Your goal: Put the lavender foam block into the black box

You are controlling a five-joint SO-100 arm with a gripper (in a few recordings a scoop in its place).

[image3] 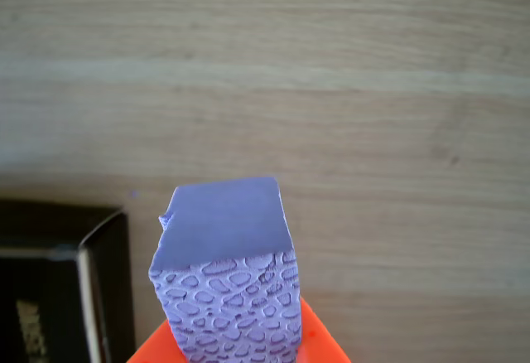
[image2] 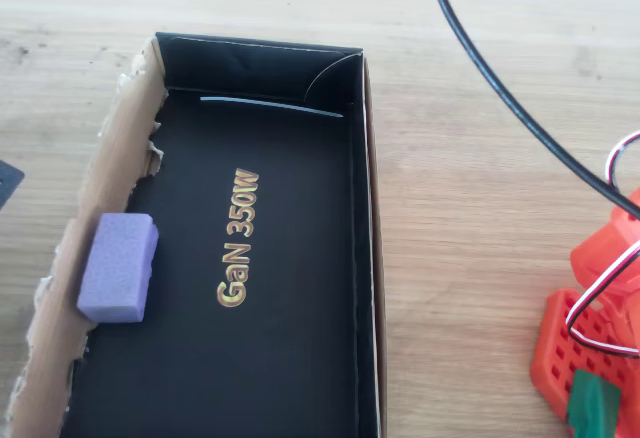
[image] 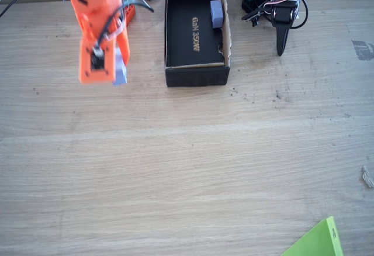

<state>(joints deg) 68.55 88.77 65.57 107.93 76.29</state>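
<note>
Inside black box (image2: 300, 358) one lavender block (image2: 119, 266), another block (image3: 225, 276) outside, held

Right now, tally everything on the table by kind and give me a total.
Lavender foam blocks: 2, one held in the orange claw as the lavender foam block, one second lavender block inside the box.
Black boxes: 1, the black box.
Green sheets: 1, a green sheet corner.
Total: 4
</note>
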